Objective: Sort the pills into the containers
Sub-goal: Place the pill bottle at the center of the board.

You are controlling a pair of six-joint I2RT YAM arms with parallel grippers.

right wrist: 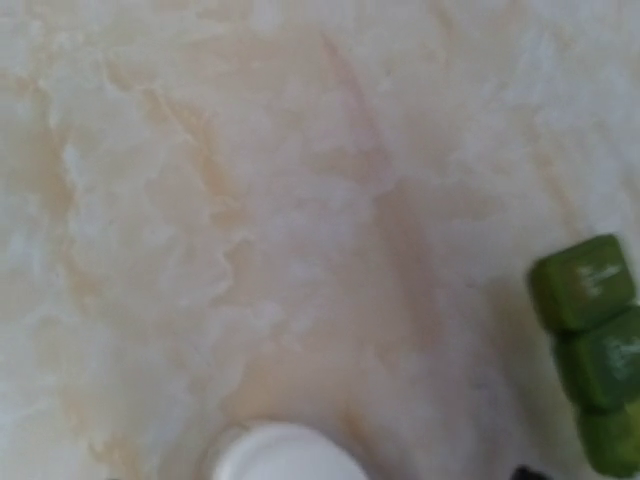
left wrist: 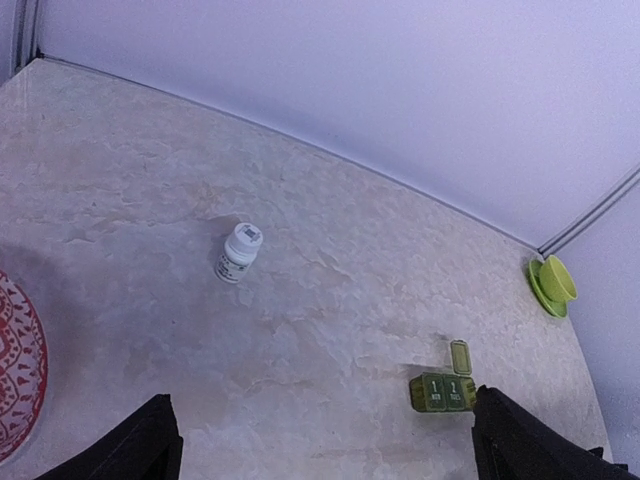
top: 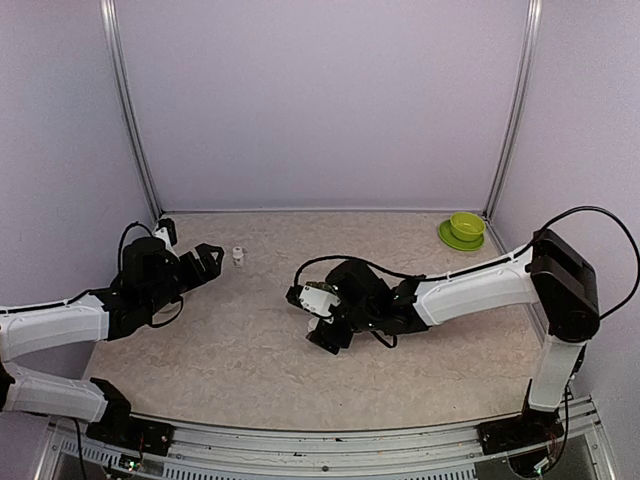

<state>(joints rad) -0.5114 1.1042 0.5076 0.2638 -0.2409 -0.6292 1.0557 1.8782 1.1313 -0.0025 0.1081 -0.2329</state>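
The dark green containers (left wrist: pixel 442 390) lie on the table as a strip, with one lid flipped open (left wrist: pixel 460 356). They also show at the right edge of the right wrist view (right wrist: pixel 592 345); in the top view my right arm hides them. My right gripper (top: pixel 316 300) hovers at the table's middle, opening over a white pill bottle (top: pixel 319 296), whose round white end shows in its wrist view (right wrist: pixel 282 455). A second white pill bottle (top: pixel 238 256) stands upright, just right of my open, empty left gripper (top: pixel 207 258); it also shows in the left wrist view (left wrist: pixel 238 252). No loose pills show.
A lime-green bowl (top: pixel 466 226) on its saucer sits at the back right corner, also in the left wrist view (left wrist: pixel 556 282). A red patterned plate (left wrist: pixel 15 370) lies at the left edge of the left wrist view. Purple walls enclose the table.
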